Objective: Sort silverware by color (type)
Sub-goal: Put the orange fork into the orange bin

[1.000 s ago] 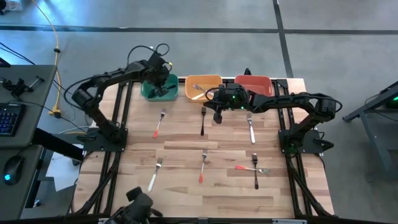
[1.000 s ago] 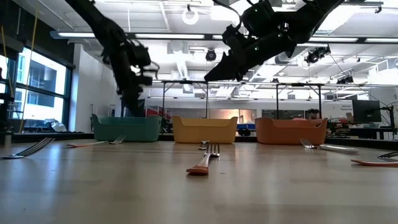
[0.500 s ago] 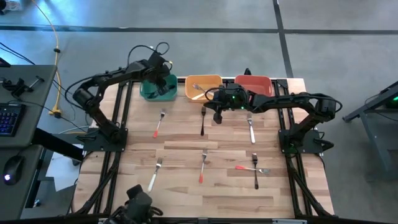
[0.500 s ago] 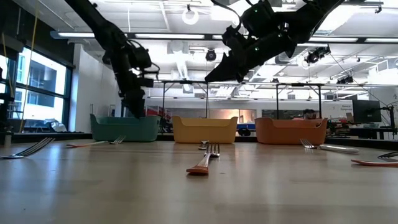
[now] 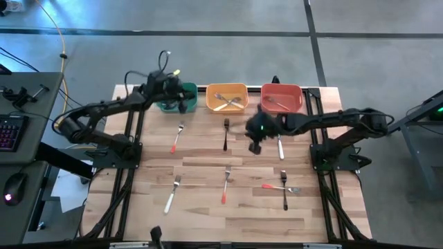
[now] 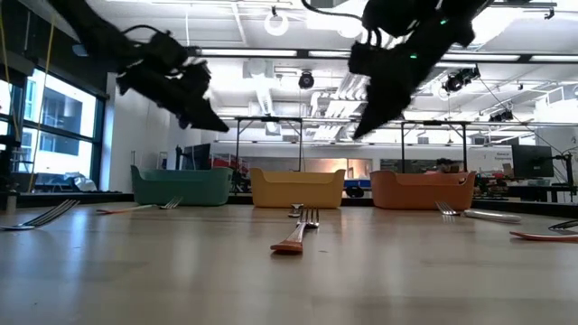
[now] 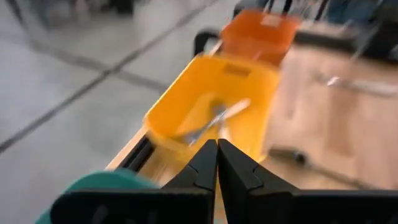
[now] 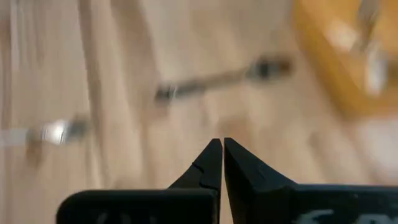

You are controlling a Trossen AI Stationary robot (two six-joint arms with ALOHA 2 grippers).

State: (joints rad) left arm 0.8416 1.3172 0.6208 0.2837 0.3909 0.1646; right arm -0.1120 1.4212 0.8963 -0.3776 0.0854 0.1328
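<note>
While you scan along the far edge of the wooden slatted worktop, you meet three rectangular plastic bins in a row. Your left gripper hangs over the green bin with its fingers pressed together and holding nothing; what lies inside that bin you cannot tell, since the arm covers most of it. Next comes the yellow-orange bin, which holds pale silver-handled forks lying crossed. The red-orange bin beside it holds one slim utensil across its middle.

Your right gripper hangs above the boards in front of the yellow-orange and red-orange bins, fingers closed and empty, between a black-handled fork and a silver-handled fork. The rest of the silverware lies loose on the boards: a red-handled fork at the left, a white-handled fork nearer the front, a red-handled one mid-worktop, and a crossed red and black pair at the right.
</note>
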